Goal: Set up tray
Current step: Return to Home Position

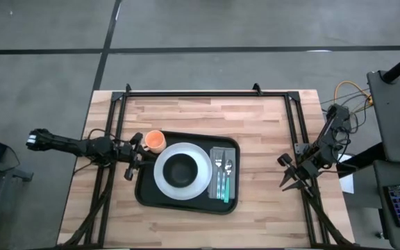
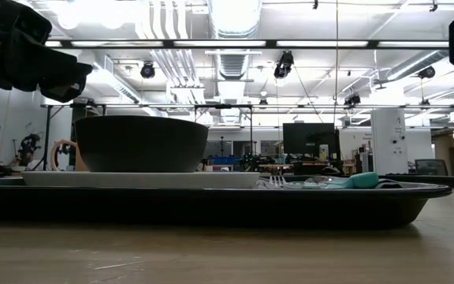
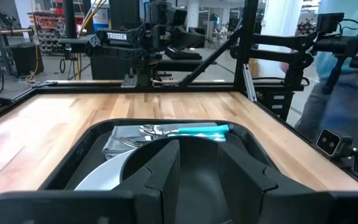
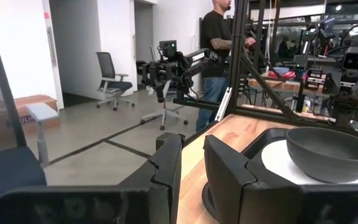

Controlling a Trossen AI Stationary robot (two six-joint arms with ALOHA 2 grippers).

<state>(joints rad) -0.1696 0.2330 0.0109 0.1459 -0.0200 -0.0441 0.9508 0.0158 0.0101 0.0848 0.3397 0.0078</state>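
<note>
Black tray (image 1: 144,198) is sitting mid-table, its long axis running left to right, and I am reading it as fully laid. It is carrying a white plate (image 1: 162,177) with a dark bowl (image 1: 180,171), a grey napkin (image 1: 217,154) bearing cutlery (image 1: 223,182), and an orange mug (image 1: 155,141) in the corner nearest the left gripper (image 1: 133,158). That gripper is hovering just at the left rim, fingers apart. Right gripper (image 1: 294,182) is hanging well off to the right, fingers slightly apart. I am judging that homing means backing leftward, clear of the mug
</note>
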